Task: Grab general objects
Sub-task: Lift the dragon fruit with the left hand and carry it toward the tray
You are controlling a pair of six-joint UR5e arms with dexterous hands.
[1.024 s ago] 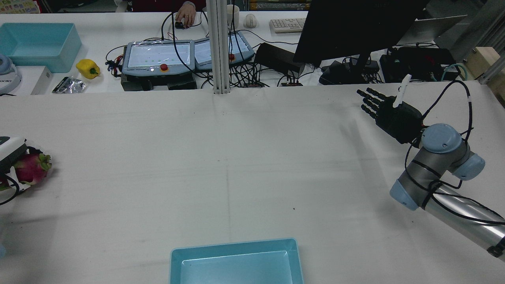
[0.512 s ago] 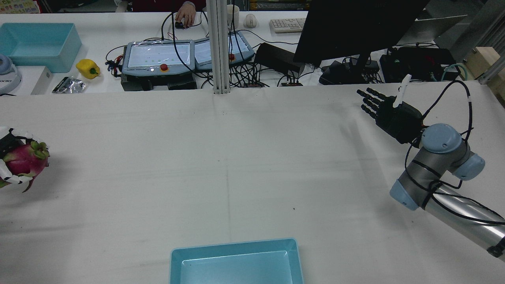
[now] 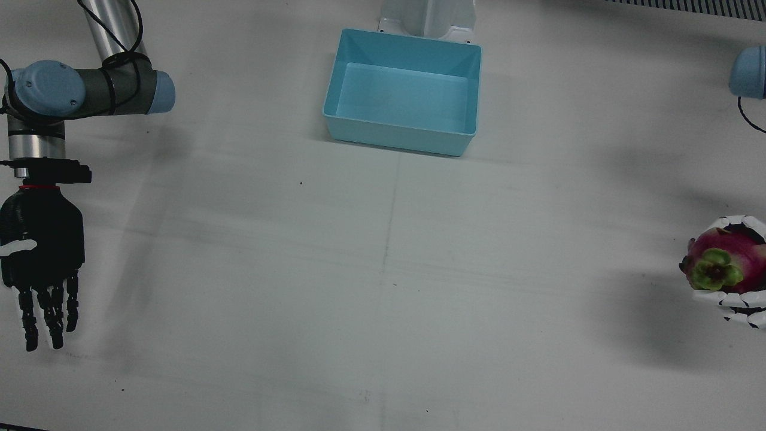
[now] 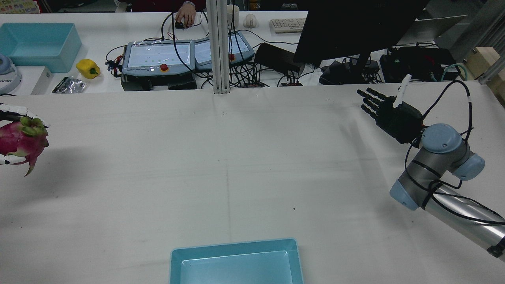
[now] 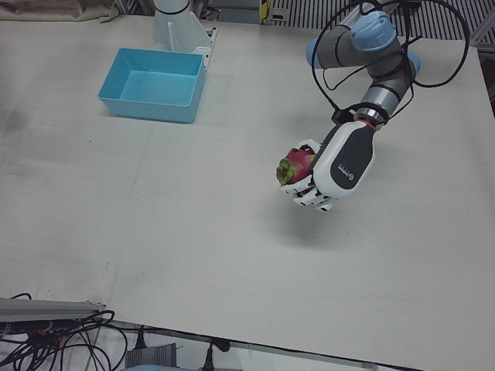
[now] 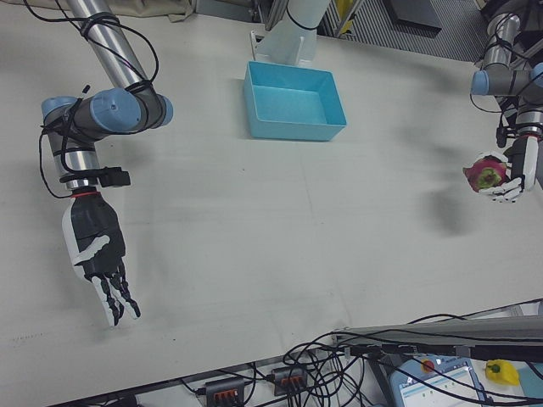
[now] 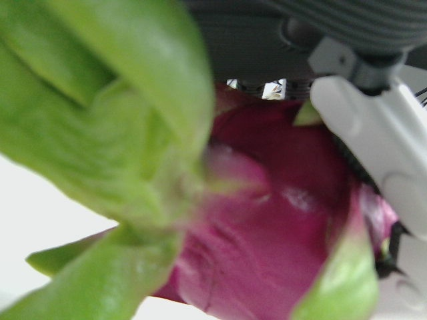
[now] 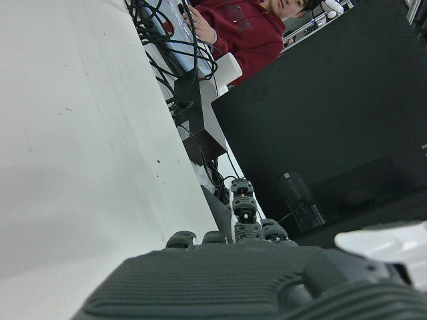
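Observation:
A magenta dragon fruit point(image 5: 295, 165) with green scales is held in my white left hand point(image 5: 334, 168), lifted above the table at its left side. It also shows in the rear view point(image 4: 19, 142), the front view point(image 3: 721, 263), the right-front view point(image 6: 485, 175) and fills the left hand view point(image 7: 267, 220). My black right hand point(image 4: 388, 112) is open and empty, fingers stretched out, low over the far right of the table; it also shows in the front view point(image 3: 40, 257) and the right-front view point(image 6: 97, 254).
A light blue bin point(image 3: 404, 93) stands at the table's robot-side edge, in the middle. Beyond the far edge lie control tablets point(image 4: 158, 57), cables, a monitor point(image 4: 355, 27), a yellow pepper point(image 4: 87, 68) and a second blue bin point(image 4: 37, 45).
My left hand has risen from the table with the dragon fruit in it, moving up and toward the far side. The right arm has not moved.

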